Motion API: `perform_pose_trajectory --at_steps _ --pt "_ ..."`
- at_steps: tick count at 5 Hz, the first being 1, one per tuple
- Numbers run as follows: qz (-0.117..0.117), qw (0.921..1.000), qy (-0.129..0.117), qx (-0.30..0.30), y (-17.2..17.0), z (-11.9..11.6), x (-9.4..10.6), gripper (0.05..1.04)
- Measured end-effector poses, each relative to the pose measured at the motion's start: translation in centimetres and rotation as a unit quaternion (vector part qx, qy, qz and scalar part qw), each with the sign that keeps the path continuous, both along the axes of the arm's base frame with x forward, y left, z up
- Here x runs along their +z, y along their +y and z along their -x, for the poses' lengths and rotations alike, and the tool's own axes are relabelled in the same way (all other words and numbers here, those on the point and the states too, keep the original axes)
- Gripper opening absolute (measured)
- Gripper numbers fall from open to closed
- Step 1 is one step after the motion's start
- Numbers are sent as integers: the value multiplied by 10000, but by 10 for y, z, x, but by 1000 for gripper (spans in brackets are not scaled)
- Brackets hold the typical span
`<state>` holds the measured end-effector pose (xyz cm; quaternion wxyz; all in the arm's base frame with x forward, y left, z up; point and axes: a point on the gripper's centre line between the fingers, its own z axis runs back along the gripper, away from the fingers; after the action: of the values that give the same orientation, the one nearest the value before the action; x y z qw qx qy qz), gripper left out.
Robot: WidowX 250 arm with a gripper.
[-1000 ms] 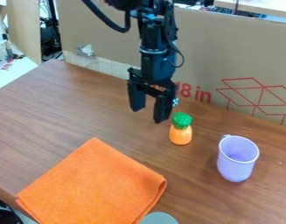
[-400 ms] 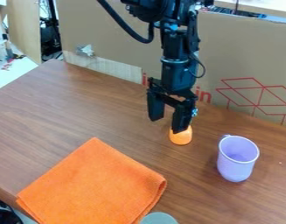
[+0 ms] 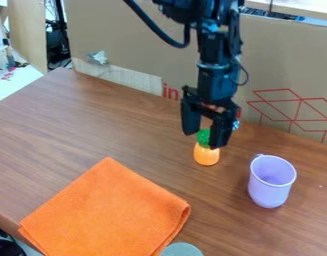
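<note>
At the upper middle of the view, right of centre, the black gripper hangs from the arm, directed downward. Its two fingers stand wide apart, with nothing clamped between them. Nearest item: a toy pineapple, orange rounded body, green top. It stands upright on the brown wood-grain table, below the gripper in the view. The green top shows in the gap between the fingers, partly covered by the finger on the view's right; whether there is contact, cannot tell. To the right of the pineapple and nearer the camera, well apart from it: a pale purple cup, upright, mouth up, its handle on the upper left side, toward the cardboard. Lower left of the pineapple: an orange cloth, folded and lying flat, one corner pointing toward the far side of the table, another near the table's left front edge. At the bottom edge of the view, beside the cloth's lower right side, a grey-green round object, cut off by the frame; kind uncertain. Behind the table, a broad sheet of brown cardboard stands like a wall, red line drawing and print on its face, a paler strip along its lower left part.
</note>
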<state>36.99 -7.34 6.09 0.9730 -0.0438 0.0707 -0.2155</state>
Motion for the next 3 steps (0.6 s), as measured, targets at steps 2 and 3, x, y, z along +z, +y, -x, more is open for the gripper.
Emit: perform_pose_trajectory --at_steps 2,3 --pt "-127 9998 121 101 2 -8 -8 952" --pt "-161 9997 142 145 2 -8 -10 687"
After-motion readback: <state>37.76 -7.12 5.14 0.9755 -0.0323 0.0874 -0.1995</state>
